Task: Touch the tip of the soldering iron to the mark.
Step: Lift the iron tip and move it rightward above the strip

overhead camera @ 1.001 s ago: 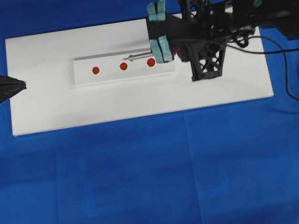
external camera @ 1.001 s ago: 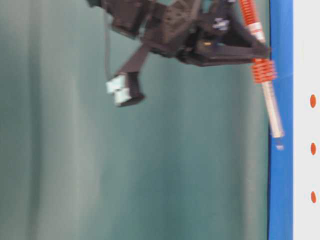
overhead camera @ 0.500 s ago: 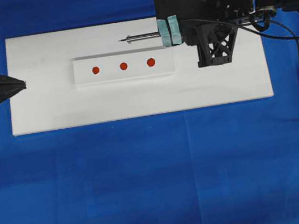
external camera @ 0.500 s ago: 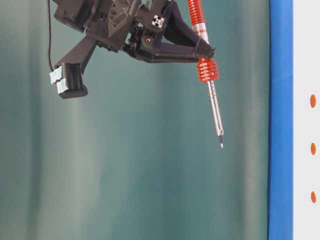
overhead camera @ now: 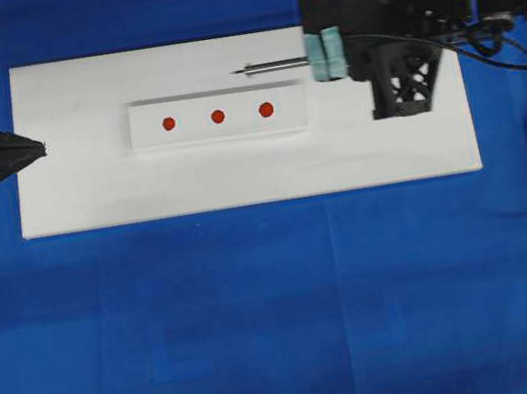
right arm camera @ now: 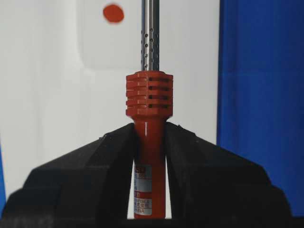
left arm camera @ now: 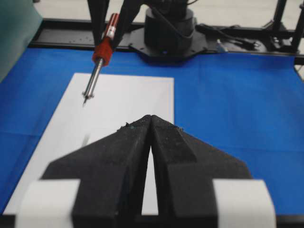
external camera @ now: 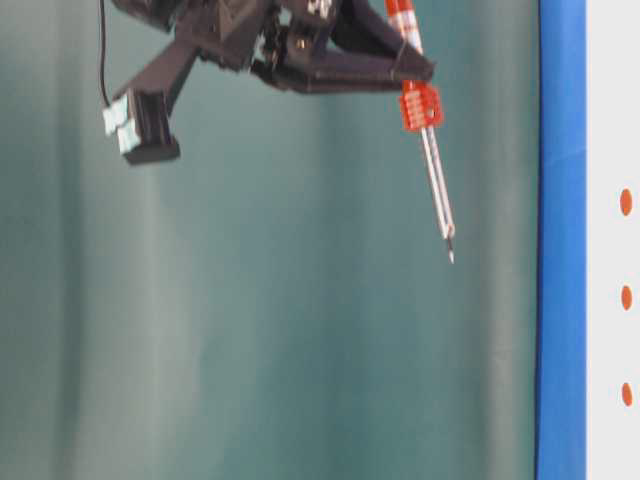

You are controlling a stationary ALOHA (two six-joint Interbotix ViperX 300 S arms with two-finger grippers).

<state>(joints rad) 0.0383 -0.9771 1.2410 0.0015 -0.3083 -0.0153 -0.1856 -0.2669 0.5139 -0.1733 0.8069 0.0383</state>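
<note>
Right gripper [overhead camera: 324, 30] has pulled back to the right and lifted since a second ago, taking the soldering iron [right arm camera: 148, 142] off the strip; its tip [overhead camera: 236, 72] then sat over the marked strip near the middle dot, now hangs above bare white board [overhead camera: 90, 186] behind the strip (table-level view shows clear air under it). Jaws pinch the red handle just behind the ribbed collar, cord [overhead camera: 515, 64] trailing right. Left gripper [left arm camera: 147, 142] parked at the board's left edge, fingers pressed together, holding nothing.

Step in hand reads as retreat or re-aim, contact apparently not standing now. To do it well: line the shaft over one red mark [overhead camera: 266, 110], come down slowly along the tip's own axis, stop at first touch, no sideways drag, keep cord slack.

Pose: right arm reaching in from the right, wrist pitched so the iron slopes tip-down toward the board, shaft pointing left in overhead view
</note>
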